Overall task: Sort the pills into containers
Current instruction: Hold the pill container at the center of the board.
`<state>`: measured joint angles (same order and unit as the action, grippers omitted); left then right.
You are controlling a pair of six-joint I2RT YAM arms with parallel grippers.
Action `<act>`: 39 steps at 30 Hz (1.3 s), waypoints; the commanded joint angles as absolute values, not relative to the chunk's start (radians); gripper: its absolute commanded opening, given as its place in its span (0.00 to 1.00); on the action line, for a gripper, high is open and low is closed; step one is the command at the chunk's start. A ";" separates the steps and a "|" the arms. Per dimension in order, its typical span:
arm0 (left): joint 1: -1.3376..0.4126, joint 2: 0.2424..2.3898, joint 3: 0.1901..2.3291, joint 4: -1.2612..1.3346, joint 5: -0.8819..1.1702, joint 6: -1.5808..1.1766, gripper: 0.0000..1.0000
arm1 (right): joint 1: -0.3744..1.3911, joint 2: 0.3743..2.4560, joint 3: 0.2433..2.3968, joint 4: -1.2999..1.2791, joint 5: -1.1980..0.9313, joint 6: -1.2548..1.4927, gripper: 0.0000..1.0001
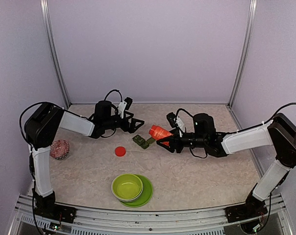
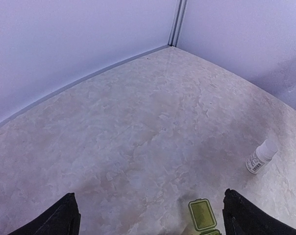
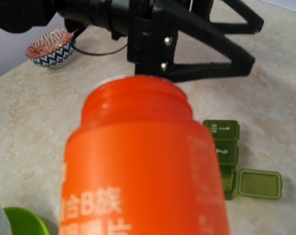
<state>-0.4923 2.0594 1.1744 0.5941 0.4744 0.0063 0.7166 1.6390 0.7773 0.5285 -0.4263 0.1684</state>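
Observation:
The dark green strip box [image 1: 139, 141] lies at the table's middle with its near end compartment's lid [image 1: 151, 140] flipped open. In the right wrist view the box [image 3: 225, 147] shows two shut lids and the open lid [image 3: 259, 184]. My right gripper [image 1: 164, 140] is shut on the uncapped orange-red bottle [image 1: 159, 131], tilted with its mouth towards the box; the bottle [image 3: 143, 166] hides the fingers in that view. My left gripper [image 1: 137, 126] is open and empty just behind the box; the left wrist view shows the open lid [image 2: 202, 214] between its fingertips [image 2: 60, 218]. No pills show.
The bottle's red cap [image 1: 120, 151] lies left of the box. A lime-green bowl [image 1: 127, 187] on its plate stands near the front. A patterned small bowl [image 1: 60, 149] is at the left. A small white bottle [image 2: 261, 156] stands to the right of the box.

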 commanded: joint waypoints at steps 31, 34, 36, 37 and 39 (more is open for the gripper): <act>-0.580 2.154 1.119 0.495 0.473 -0.145 0.98 | 0.709 1.512 0.767 0.493 -0.413 0.136 0.37; -0.589 2.156 1.107 0.504 0.478 -0.143 0.95 | 0.709 1.512 0.765 0.491 -0.412 0.130 0.37; -0.592 2.156 1.093 0.518 0.482 -0.152 0.92 | 0.709 1.514 0.765 0.489 -0.414 0.126 0.37; -0.592 2.155 1.085 0.525 0.483 -0.156 0.91 | 0.709 1.513 0.765 0.489 -0.414 0.126 0.38; -0.598 2.150 1.074 0.532 0.488 -0.157 0.89 | 0.710 1.516 0.764 0.491 -0.414 0.124 0.38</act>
<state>-0.5873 2.1426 1.1042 0.4938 0.4652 -0.1493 0.7166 1.5425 0.7712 0.4698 -0.4141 0.1402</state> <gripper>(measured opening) 0.903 0.522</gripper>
